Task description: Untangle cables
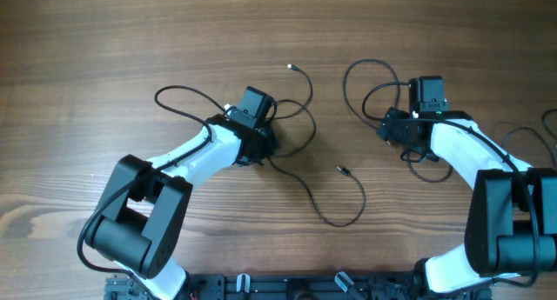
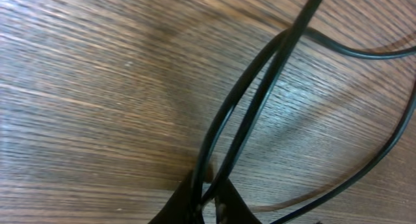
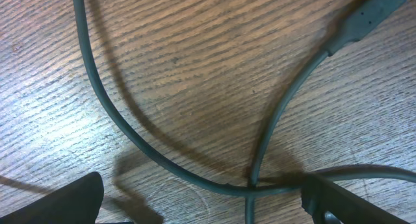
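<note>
Here, the cables (image 1: 306,189) lie in two groups on the wooden surface (image 1: 87,39). In the left wrist view the left claw (image 2: 207,197) is clenched on two strands, which leave its tips side by side and climb toward 1 o'clock; another strand crosses the frame at 2 o'clock and one more curves down the edge at 4 o'clock. From overhead, this arm sits just toward 9 o'clock of the middle, over a loose tangle. A loop runs out from it toward 9 o'clock, a strand ends in a silver plug (image 1: 290,68) at about 1 o'clock of the arm's tip, and a longer strand swings away toward 5 o'clock, curls back and finishes in a dark plug (image 1: 341,170) near the centre. The right claw (image 3: 201,201) is released, its fingers (image 3: 71,201) spread wide at 7 and 5 o'clock of its own view. Between them, two strands cross on the wood. One sweeps in from 11 o'clock, and the other rises to a blurred connector (image 3: 364,19) at 1 o'clock. Overhead, the right arm stands at 3 o'clock of the middle, with a loop of cord arching away toward 10 o'clock from it. More cord shows at the far 3 o'clock edge.
</note>
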You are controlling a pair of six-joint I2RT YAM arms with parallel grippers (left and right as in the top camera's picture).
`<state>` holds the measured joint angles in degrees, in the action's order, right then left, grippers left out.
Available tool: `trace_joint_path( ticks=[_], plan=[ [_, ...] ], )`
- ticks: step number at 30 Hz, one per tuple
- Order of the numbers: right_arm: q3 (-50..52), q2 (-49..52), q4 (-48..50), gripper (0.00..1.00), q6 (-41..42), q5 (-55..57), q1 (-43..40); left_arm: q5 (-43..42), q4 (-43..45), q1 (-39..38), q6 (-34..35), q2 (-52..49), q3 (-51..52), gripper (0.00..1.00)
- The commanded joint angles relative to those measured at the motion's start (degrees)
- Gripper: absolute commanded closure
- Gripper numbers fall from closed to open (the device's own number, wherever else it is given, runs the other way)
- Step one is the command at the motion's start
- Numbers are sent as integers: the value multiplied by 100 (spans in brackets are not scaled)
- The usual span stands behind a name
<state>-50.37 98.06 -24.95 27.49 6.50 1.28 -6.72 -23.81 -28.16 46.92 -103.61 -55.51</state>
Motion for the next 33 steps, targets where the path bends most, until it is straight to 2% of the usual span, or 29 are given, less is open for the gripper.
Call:
trace_joint_path(
  ticks=[1, 4, 8, 11, 18, 21, 25, 30, 33],
  plan=[
    [59, 214, 330, 0, -557, -695, -2, 275, 35, -144, 48, -507, 376, 88],
    [57, 214, 678, 0, -1917, -1764, -4, 321, 186, -146, 48, -507, 376, 87],
    [57, 214, 841, 0, -2184, -2618, -2, 638, 247, -146, 48, -507, 376, 85],
    [57, 214, 817, 0, -2804, -3233, -2, 981, 264, -146, 48, -507, 376, 84],
    [-13, 133, 951, 0, -2879, -2682, -9, 1134, 518, -146, 46, -507, 376, 81],
    [-216, -146, 949, 0, -2518, -2516, -9, 1134, 520, -146, 46, -507, 378, 80],
    [-299, -793, 426, 0, -905, -533, -9, 1132, 522, -146, 46, -507, 378, 79],
    [-232, -763, -562, 0, -33, -197, -28, 1132, 586, -146, 46, -507, 378, 77],
    [-92, -553, -647, 0, 236, -201, -83, 1132, 586, -146, 44, -507, 378, 77]
  ],
)
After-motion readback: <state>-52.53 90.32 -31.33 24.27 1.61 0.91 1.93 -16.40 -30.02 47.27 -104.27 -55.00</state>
